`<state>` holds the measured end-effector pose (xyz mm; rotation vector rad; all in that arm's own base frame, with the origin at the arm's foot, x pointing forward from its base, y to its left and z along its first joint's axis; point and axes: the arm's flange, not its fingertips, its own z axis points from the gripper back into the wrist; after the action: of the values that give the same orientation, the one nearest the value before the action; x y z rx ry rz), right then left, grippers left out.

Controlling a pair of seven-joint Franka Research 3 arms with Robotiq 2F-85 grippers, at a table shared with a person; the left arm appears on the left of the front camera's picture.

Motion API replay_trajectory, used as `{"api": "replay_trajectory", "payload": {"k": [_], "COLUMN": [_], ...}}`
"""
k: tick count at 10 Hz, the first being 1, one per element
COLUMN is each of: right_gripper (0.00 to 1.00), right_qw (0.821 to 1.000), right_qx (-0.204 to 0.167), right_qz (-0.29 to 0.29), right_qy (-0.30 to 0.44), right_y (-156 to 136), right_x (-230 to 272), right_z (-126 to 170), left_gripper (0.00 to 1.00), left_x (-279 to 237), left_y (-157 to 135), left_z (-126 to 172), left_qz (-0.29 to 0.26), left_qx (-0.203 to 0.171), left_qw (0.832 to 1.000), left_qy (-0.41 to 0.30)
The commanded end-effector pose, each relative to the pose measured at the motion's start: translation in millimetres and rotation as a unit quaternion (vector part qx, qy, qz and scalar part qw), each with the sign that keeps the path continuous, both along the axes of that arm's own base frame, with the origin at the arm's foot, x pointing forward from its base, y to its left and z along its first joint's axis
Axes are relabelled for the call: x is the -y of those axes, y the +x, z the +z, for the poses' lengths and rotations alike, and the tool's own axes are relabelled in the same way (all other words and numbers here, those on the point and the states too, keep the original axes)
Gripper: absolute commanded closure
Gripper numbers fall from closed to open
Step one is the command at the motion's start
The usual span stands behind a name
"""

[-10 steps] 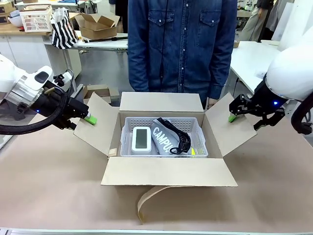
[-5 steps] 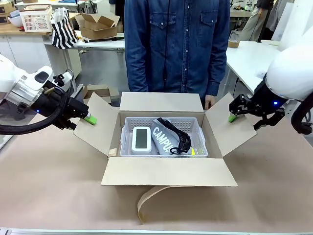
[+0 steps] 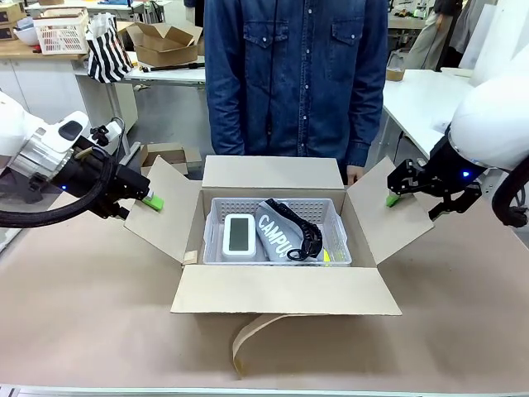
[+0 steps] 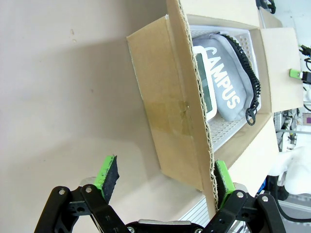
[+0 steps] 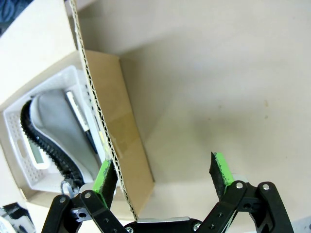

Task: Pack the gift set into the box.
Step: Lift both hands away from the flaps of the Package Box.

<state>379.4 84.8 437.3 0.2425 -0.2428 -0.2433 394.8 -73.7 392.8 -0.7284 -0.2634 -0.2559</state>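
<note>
My left gripper stands wide, pads astride the left flap at the 9 o'clock side of the box. The gift set lies inside, at the middle. At 3 o'clock my right gripper, also wide, straddles the right flap. If my 2 sides push unevenly, the box could skid, or a flap crease.

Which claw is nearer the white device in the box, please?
Left. The left claw is at the left flap, on the white device's side; the right claw is at the right flap, past the grey pouch.
</note>
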Motion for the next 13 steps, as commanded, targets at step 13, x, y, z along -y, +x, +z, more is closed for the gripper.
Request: {"api": "replay_trajectory", "payload": {"k": [13], "right_gripper": [0.00], "right_qw": [0.877], "right_qx": [0.210], "right_qz": [0.110], "right_qy": [0.417], "right_y": [-115], "right_x": [121], "right_z": [177], "left_gripper": [0.00], "left_x": [-127], "left_y": [-120], "left_z": [145], "left_qz": [-0.188], "left_qx": [0.108], "left_qw": [0.898], "left_qy": [-0.383]}}
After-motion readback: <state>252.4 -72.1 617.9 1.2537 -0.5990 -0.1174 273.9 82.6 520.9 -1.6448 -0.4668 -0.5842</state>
